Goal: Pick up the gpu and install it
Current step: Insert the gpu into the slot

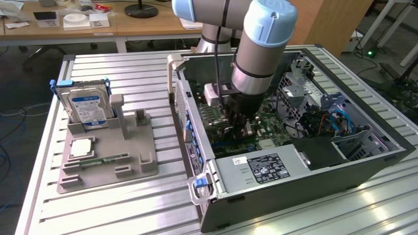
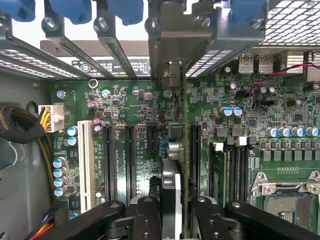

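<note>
The gpu point(image 2: 170, 190) appears edge-on in the wrist view, a thin card standing upright over the green motherboard point(image 2: 135, 107). Its metal end bracket point(image 2: 175, 35) sits at the case's rear slot openings. My gripper point(image 2: 175, 212) is shut on the card, with a black finger point(image 2: 147, 215) on each side of it. The card stands between the long black expansion slots point(image 2: 130, 160), and whether it is seated I cannot tell. In the exterior view my gripper point(image 1: 238, 128) is deep inside the open computer case point(image 1: 365, 161), with the arm coming straight down.
A grey fixture tray point(image 1: 107, 171) lies on the slatted table at the exterior view's left. It holds a blue-labelled hard drive point(image 1: 88, 107), a square chip point(image 1: 80, 147) and a green memory stick point(image 1: 101, 160). The power supply point(image 1: 261, 169), blue cables point(image 1: 339, 122) and the case walls hem in the gripper.
</note>
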`<act>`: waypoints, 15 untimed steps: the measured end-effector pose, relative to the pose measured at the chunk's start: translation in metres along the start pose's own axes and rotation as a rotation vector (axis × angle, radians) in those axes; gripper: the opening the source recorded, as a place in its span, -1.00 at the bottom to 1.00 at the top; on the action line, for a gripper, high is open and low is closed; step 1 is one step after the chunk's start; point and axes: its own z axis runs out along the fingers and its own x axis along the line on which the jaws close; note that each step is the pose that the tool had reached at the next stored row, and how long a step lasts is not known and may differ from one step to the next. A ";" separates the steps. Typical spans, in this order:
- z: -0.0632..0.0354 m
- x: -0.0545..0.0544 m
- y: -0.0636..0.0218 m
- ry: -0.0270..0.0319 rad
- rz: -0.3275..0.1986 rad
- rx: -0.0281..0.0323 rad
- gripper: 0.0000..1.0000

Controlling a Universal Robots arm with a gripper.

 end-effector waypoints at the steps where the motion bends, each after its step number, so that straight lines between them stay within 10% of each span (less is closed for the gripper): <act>1: 0.0001 0.000 0.0002 0.0001 0.000 -0.0001 -0.44; 15: 0.0059 0.000 0.0005 0.0001 0.000 -0.0002 -0.44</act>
